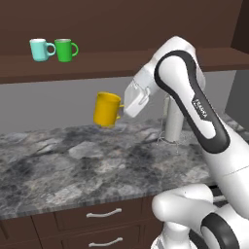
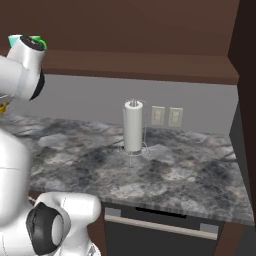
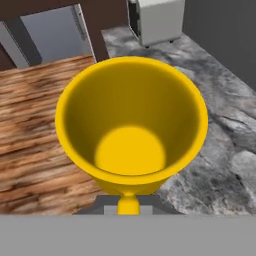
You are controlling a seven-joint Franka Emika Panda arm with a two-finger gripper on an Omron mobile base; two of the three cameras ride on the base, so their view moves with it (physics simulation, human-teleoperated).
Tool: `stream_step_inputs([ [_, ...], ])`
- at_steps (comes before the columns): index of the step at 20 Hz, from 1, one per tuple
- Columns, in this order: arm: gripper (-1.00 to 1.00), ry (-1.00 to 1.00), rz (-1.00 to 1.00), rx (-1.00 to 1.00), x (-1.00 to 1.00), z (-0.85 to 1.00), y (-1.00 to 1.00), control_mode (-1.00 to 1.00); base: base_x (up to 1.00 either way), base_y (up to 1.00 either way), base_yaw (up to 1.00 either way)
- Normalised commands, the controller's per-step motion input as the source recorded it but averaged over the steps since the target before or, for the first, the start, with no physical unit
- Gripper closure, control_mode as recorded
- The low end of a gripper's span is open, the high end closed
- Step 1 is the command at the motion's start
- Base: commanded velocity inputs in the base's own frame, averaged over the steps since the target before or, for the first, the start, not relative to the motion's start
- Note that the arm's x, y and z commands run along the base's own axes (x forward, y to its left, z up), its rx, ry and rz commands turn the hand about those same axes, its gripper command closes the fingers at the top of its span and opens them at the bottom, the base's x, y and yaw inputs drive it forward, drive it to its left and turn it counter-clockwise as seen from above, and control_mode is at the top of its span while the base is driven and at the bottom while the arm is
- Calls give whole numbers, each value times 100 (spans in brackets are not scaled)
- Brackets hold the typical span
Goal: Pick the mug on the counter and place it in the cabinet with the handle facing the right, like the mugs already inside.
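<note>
Mug [image 1: 107, 110] above counter [image 1: 58, 165], below cabinet [image 1: 97, 65].

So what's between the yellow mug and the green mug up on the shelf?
Nothing but bare grey wall and the shelf's front edge, in the left base view, between the yellow mug and green mug.

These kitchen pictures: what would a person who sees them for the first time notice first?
First the yellow-orange mug, held above the grey counter by the gripper, which is shut on its handle side. Next, the teal mug and the green mug side by side on the cabinet shelf, handles right. A paper towel holder stands on the counter.
</note>
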Motion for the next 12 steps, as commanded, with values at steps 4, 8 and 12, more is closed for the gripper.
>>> stream_step_inputs([
  [4,100,-10,0,26,11,0,-9,-100,0,0,0],
  [8,100,-3,0,20,0,26,-7,-100,0,0,0],
  [12,100,-1,0,9,9,52,-7,-100,0,0,0],
])
